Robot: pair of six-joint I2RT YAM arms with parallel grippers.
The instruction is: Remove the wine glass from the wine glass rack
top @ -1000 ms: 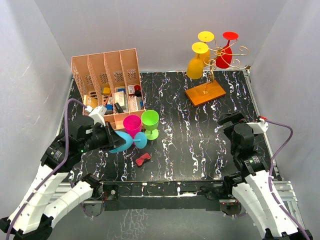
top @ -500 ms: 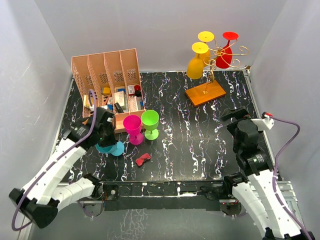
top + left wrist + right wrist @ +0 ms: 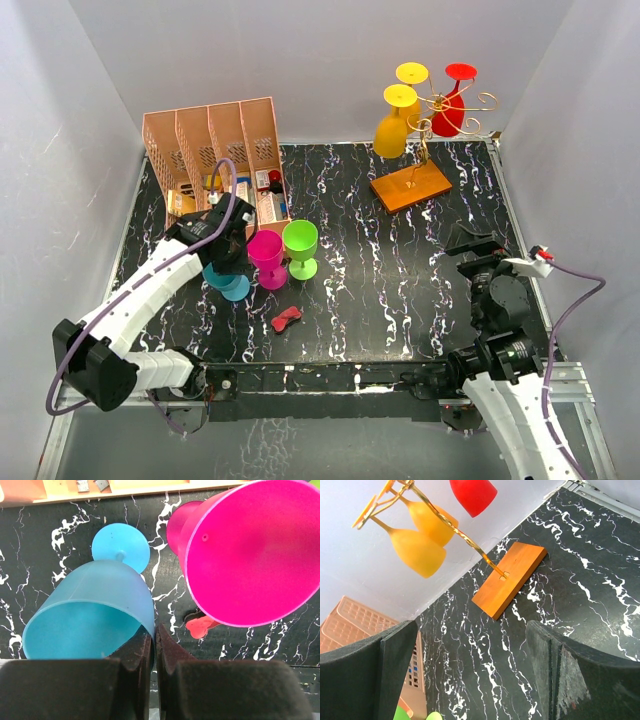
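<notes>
Pinching the rim of a tilted blue glass [image 3: 95,610], the left end effector [image 3: 154,645] sits beside a pink glass [image 3: 250,555]. The right end effector [image 3: 470,645] gapes wide, empty, well apart from the wine glass rack [image 3: 410,187] at the surface's [image 3: 380,290] far side, where two yellow wine glasses [image 3: 390,132] and a red wine glass [image 3: 447,115] hang upside down.

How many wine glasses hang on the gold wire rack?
3. On the rack, the front yellow glass and the rear yellow glass hang left, the red glass right. None seems hidden.
</notes>
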